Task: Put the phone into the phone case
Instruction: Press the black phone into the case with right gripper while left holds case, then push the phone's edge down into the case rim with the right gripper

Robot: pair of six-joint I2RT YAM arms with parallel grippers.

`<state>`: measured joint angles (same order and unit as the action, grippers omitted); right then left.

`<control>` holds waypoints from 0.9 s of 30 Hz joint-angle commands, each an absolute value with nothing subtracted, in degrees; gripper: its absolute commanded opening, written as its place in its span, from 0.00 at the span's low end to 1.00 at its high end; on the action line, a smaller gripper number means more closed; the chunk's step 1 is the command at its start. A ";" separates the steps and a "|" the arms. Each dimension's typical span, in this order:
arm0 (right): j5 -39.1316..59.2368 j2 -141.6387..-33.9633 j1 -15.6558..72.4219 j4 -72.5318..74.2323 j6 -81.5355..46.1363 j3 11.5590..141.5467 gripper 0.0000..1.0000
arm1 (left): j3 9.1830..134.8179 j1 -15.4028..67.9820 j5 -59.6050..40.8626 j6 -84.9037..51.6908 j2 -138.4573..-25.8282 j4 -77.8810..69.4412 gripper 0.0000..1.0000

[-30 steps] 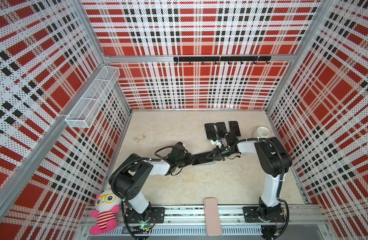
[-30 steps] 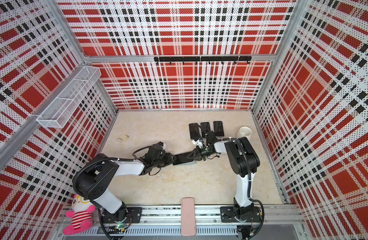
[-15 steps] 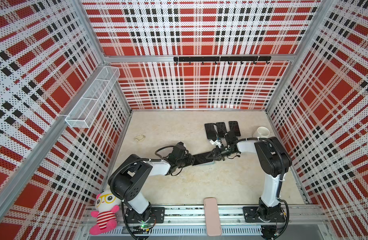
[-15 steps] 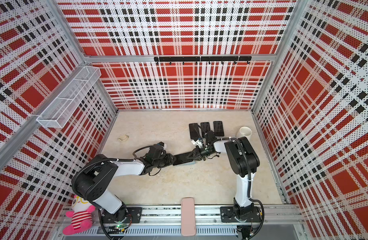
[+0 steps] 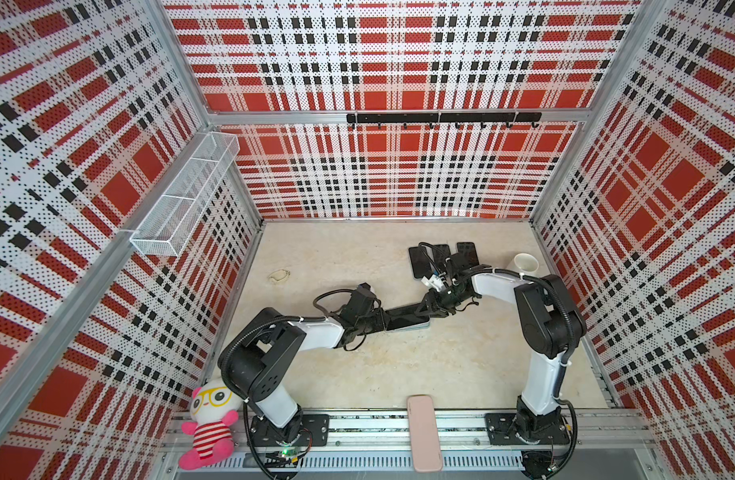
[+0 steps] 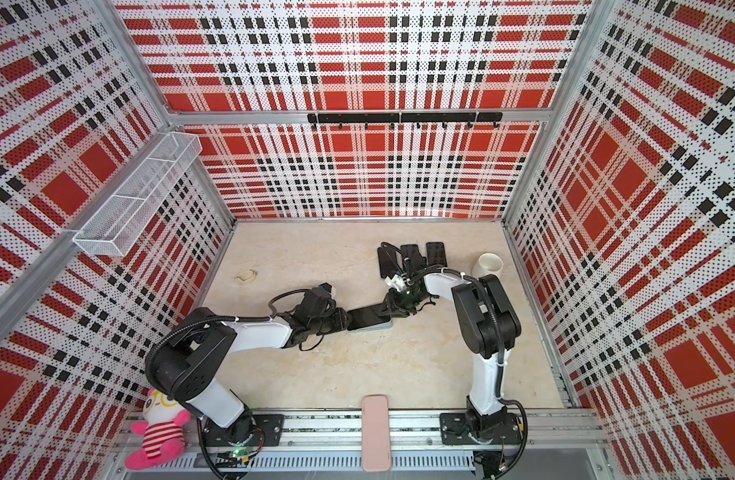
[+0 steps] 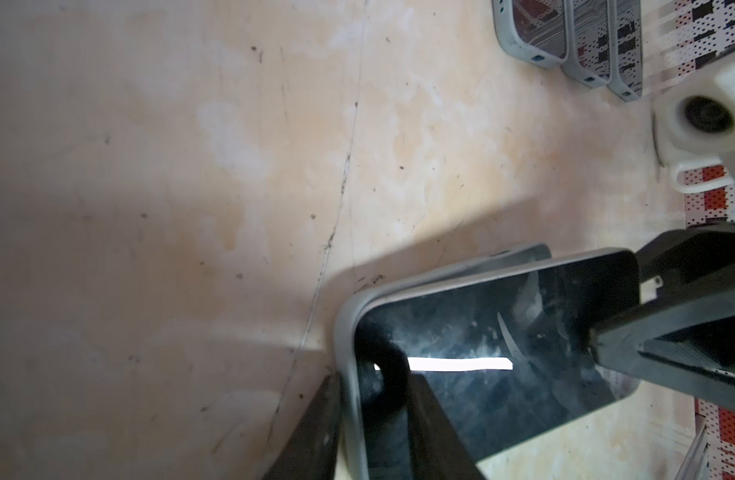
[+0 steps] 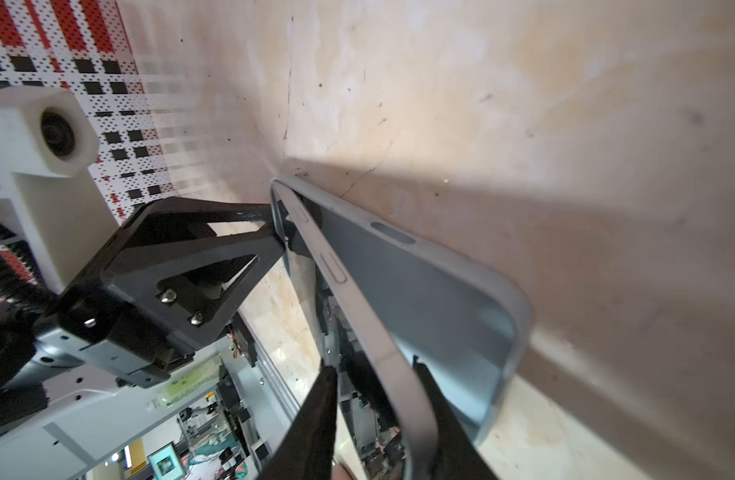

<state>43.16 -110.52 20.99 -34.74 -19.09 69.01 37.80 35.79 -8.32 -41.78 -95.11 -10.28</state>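
Note:
A black phone [image 5: 403, 316] lies at the middle of the table on a grey phone case [image 5: 417, 326]. In the right wrist view the phone's silver edge [image 8: 357, 299] is tilted, its far end down in the phone case [image 8: 436, 299] and its near end raised. My left gripper [image 7: 374, 395] is part open over that seated end, with one finger outside the case rim [image 7: 344, 332] and one on the screen [image 7: 503, 332]. My right gripper [image 8: 374, 370] straddles the raised end, open, with a gap beside the glass. In both top views the grippers [image 6: 348, 320] [image 6: 388, 309] face each other.
Three dark phones in grey cases [image 5: 440, 257] lie side by side behind the right gripper. A white cup [image 5: 523, 264] stands at the back right. A pink case [image 5: 424, 432] rests on the front rail, a plush toy [image 5: 208, 428] at the front left, a small beige object [image 5: 278, 275] at the left.
The right gripper's jaws have parted from the phone's end. The left gripper has closed a little. Both arms and the phone stay about where they were.

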 commanded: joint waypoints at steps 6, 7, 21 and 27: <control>35.21 -106.71 21.36 -42.54 -15.71 71.98 0.35 | 38.06 36.48 -8.49 -40.78 -98.54 -5.25 0.29; 34.85 -106.63 21.40 -42.54 -15.80 71.91 0.35 | 38.06 36.47 -8.51 -40.87 -98.61 -5.24 0.29; 29.20 -103.45 20.53 -41.26 -17.32 68.93 0.32 | 38.06 36.56 -7.36 -40.69 -97.87 -4.31 0.27; 30.38 -102.98 19.82 -39.70 -18.18 66.14 0.23 | 38.38 36.56 -7.74 -40.78 -97.60 -3.78 0.26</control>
